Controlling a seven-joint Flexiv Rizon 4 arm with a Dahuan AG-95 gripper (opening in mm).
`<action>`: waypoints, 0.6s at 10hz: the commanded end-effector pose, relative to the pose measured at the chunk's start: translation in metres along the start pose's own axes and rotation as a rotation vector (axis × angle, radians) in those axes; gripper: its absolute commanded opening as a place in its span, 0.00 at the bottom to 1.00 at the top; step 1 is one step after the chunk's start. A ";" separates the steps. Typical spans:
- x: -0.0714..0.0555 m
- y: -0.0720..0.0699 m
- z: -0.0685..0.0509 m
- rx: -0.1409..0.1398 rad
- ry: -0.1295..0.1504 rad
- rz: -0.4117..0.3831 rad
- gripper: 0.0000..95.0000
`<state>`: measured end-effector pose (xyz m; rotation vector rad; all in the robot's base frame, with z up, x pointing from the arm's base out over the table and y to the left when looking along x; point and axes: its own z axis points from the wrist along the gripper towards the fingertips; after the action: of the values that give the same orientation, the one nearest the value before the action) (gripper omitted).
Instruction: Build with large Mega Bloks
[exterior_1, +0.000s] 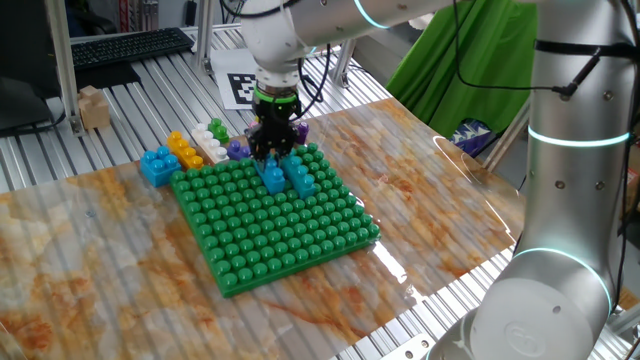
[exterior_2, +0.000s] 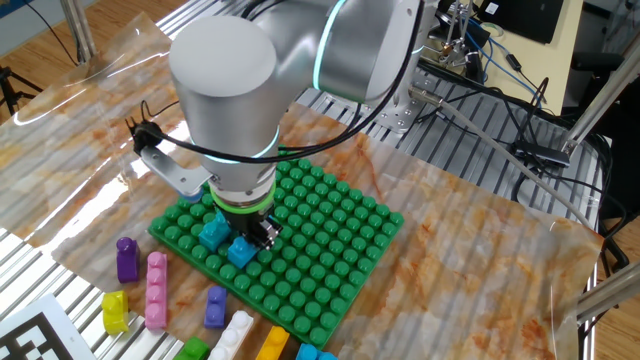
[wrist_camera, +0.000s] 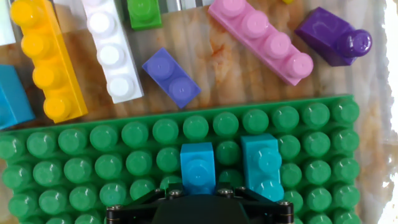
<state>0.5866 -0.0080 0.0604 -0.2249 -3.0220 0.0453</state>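
Two Mega Bloks stand on the green baseplate (wrist_camera: 93, 155) near its back edge: a blue brick (wrist_camera: 198, 167) and a teal brick (wrist_camera: 264, 163) one stud to its right. My gripper (exterior_1: 272, 160) is down on the blue brick (exterior_1: 272, 181) and shut on it; the brick's near end runs under the hand in the hand view. The teal brick (exterior_1: 300, 178) stands free beside the fingers. From the other side, the gripper (exterior_2: 252, 232) sits over both bricks, and the wrist hides part of them.
Loose bricks lie behind the baseplate (exterior_1: 270, 235): yellow (wrist_camera: 46, 59), white (wrist_camera: 115, 53), green (wrist_camera: 144, 12), violet (wrist_camera: 171, 76), pink (wrist_camera: 261, 37), purple (wrist_camera: 333, 36) and blue (wrist_camera: 12, 96). A marker card (exterior_1: 240, 88) and slatted metal table lie beyond.
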 end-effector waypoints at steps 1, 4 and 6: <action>-0.001 0.001 0.003 -0.003 0.002 -0.002 0.00; -0.003 -0.001 0.005 -0.009 0.005 -0.005 0.00; -0.001 0.000 0.010 -0.025 -0.008 -0.008 0.00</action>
<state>0.5882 -0.0097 0.0528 -0.2174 -3.0286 -0.0012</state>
